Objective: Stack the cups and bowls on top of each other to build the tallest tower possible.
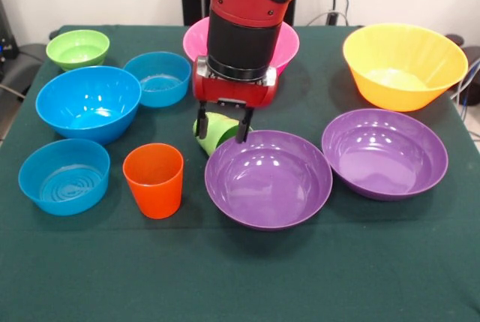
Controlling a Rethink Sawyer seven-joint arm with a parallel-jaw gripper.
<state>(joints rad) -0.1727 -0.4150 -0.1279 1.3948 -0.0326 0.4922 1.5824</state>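
Note:
My gripper [222, 133] hangs low over the table's middle, open, with its fingers [244, 128] on either side of the light green ridged cup [216, 136]. That cup lies tipped on its side on the cloth, next to the rim of the near purple bowl [268, 178]. The orange cup [154, 179] stands upright to the left. A second purple bowl [385, 152] sits at the right. The yellow bowl [403, 65] is at the far right. The pink bowl [285, 46] is mostly hidden behind my arm.
The large blue bowl [88, 103] sits at the left, with small blue bowls behind it [158, 77] and in front of it [64, 176]. The small green bowl [78, 49] is at the far left corner. The table has a dark green cloth [240, 277].

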